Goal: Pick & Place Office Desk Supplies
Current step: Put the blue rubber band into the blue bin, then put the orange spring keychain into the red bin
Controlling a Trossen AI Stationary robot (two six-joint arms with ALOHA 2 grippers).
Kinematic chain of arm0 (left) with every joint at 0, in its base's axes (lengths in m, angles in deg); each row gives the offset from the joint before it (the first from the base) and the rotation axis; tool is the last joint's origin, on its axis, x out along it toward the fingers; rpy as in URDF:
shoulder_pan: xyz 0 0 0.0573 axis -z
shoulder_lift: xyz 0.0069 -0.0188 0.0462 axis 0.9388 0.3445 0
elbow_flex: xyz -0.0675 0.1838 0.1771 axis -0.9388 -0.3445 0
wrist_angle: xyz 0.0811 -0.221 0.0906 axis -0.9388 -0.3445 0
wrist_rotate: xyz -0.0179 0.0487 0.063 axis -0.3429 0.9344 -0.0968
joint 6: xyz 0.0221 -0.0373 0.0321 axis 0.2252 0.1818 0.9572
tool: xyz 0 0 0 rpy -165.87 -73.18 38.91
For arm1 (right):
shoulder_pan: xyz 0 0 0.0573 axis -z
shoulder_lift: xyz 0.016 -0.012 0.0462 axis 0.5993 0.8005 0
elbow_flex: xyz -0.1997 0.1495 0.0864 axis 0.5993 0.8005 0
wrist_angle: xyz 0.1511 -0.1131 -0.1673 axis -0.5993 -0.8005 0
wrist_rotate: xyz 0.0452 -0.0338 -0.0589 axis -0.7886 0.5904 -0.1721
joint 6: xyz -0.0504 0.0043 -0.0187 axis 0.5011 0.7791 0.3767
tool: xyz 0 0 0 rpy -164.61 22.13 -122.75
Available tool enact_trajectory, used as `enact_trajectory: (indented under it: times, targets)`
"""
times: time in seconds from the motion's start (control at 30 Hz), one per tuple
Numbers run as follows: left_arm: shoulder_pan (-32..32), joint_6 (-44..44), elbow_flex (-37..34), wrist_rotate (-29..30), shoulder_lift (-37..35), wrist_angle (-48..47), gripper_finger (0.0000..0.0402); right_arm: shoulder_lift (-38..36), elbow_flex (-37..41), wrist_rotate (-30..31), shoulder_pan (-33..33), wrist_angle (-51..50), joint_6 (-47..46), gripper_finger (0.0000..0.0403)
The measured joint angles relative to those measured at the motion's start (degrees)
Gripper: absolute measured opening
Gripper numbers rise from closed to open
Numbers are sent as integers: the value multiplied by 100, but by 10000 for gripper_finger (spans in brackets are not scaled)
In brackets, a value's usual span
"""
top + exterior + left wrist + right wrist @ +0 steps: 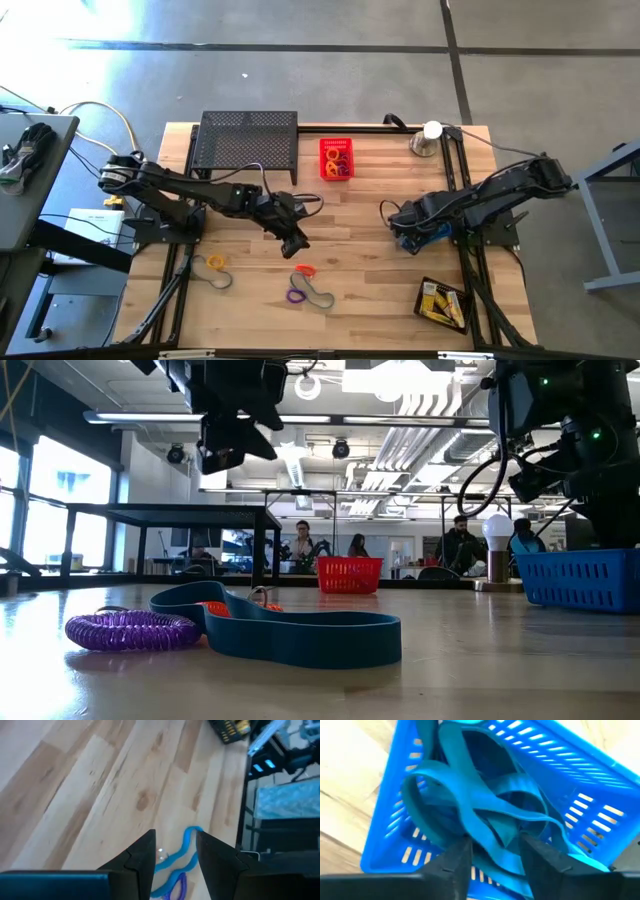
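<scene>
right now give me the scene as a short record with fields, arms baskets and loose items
left gripper: open, raised over mid-table, above the blue band
right gripper: open, over the blue basket
blue basket: holds several blue bands
red basket: holds small coloured loops
loose on table: purple coil, orange loop, yellow loop, blue band
black tray: yellow-and-white boxes

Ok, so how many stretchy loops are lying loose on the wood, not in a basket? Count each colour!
Yellow coil loop: 1
Orange coil loop: 1
Purple coil loop: 1
Thin band loops: 2
Total: 5
</scene>
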Motion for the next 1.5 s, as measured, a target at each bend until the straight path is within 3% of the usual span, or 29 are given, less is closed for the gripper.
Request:
enact_trajectory:
  times: [0.13, 0.33, 0.6, 0.9, 1.0, 1.3, 1.5]
  targets:
    - [-39, 569, 2, 284, -14, 105, 136, -54, -89, 2, -7, -38, 41, 175]
    - [-42, 1364, 4, 481, -43, 67, 136, -107, -484, 3, -7, -523, 125, 182]
    - [209, 3619, 4, 598, -5, -451, 136, -105, -1171, 322, -37, -1404, 173, 180]
    - [651, 3988, -26, 603, 574, -661, 136, -105, -1699, 393, -696, -1151, 95, 179]
    - [798, 4273, -28, 858, 751, -675, 136, -105, -1756, 536, -1122, -798, -73, 179]
    - [1120, 4013, -28, 1241, 1175, -371, 136, -105, -1758, 1388, -2235, 162, -551, 179]
    - [1282, 4002, -28, 1645, 1465, 120, 136, -105, -1758, 1812, -2632, 646, -551, 179]
